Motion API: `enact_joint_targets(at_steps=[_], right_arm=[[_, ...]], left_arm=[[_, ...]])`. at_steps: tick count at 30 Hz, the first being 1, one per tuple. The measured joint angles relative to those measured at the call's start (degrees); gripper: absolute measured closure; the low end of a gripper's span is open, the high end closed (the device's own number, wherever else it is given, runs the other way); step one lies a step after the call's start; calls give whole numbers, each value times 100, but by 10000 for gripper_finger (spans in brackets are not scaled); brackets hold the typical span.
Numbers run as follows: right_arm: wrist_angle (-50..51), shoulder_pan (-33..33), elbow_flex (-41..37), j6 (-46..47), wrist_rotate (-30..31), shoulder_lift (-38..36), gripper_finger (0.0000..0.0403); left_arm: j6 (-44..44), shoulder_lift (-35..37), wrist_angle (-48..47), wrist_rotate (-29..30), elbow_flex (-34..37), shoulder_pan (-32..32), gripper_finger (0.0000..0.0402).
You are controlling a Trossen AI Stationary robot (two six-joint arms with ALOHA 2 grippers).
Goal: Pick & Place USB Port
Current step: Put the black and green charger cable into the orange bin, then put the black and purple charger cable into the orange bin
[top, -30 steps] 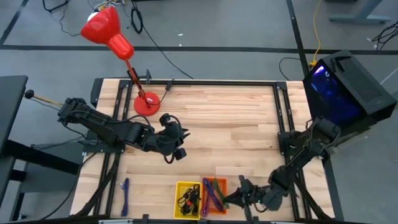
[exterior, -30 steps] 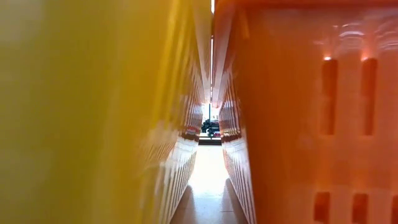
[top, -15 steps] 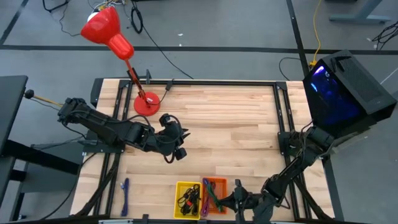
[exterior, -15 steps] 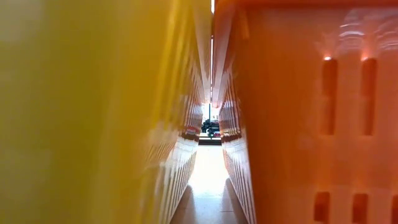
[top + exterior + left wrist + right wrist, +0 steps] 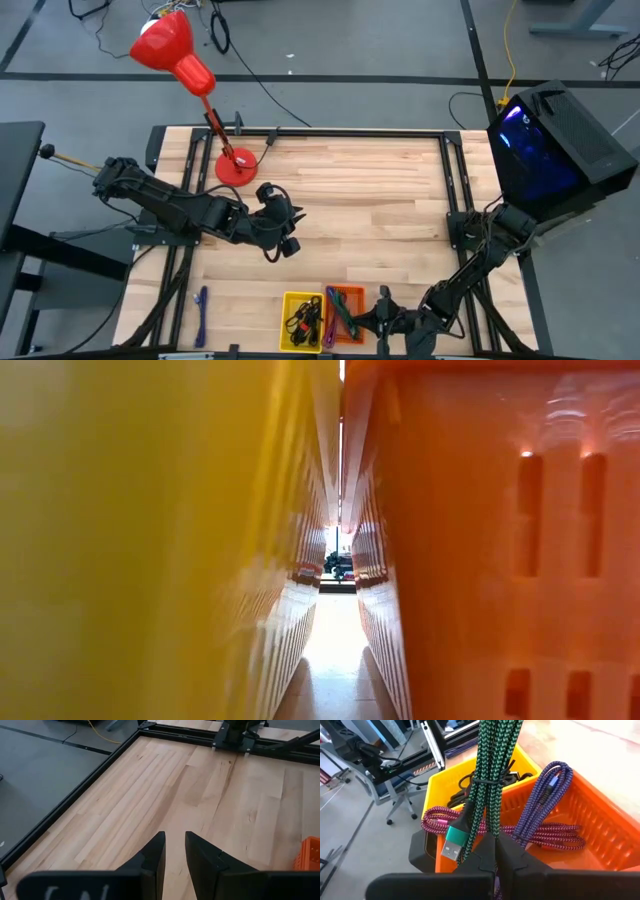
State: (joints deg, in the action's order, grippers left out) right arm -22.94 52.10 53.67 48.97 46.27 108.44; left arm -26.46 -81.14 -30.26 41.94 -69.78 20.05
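Your right gripper (image 5: 492, 847) sits at the table's near edge, about 5 o'clock of table centre, fingers clenched on the green braided USB cable (image 5: 487, 775). The cable bundle hangs right over the orange bin (image 5: 600, 827), which already holds a purple cable (image 5: 545, 795) and a magenta cable (image 5: 520, 832). The green cable's USB-A plug (image 5: 451, 845) dangles toward the bin's near side, by the table's edge, not clearly inside.

Risks, as I judge them:
- Let go now and the plug end could land on the bin's near rim or tip outside the bin, since it hangs toward that side.
- The tied loop may snag on the purple cable's coil and drag it up when you retreat.
- The bins sit at the table's edge; a push from the gripper could shove the orange bin off.

Your left gripper (image 5: 174, 851) waits over bare wood at about 9 o'clock of centre, fingers parted a little with nothing between them.

Against the frame a second ago: the right gripper has shifted toward 9 o'clock along the near edge, closer to the orange bin (image 5: 348, 300), and the right arm is folded tighter. The left arm hasn't budged. The red lamp (image 5: 178, 50) at 11 o'clock and the loose blue cable (image 5: 201, 305) at 7 o'clock are unchanged.
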Motion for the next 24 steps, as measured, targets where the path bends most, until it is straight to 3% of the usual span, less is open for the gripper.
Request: enact_joint_targets(at_steps=[10, 24], right_arm=[[-9, -5, 1, -8, -54, 0, 378], [-15, -5, 0, -16, -71, 0, 374]], left_arm=[[1, 0, 0, -1, 0, 0, 323], [0, 0, 0, -1, 0, 0, 323]])
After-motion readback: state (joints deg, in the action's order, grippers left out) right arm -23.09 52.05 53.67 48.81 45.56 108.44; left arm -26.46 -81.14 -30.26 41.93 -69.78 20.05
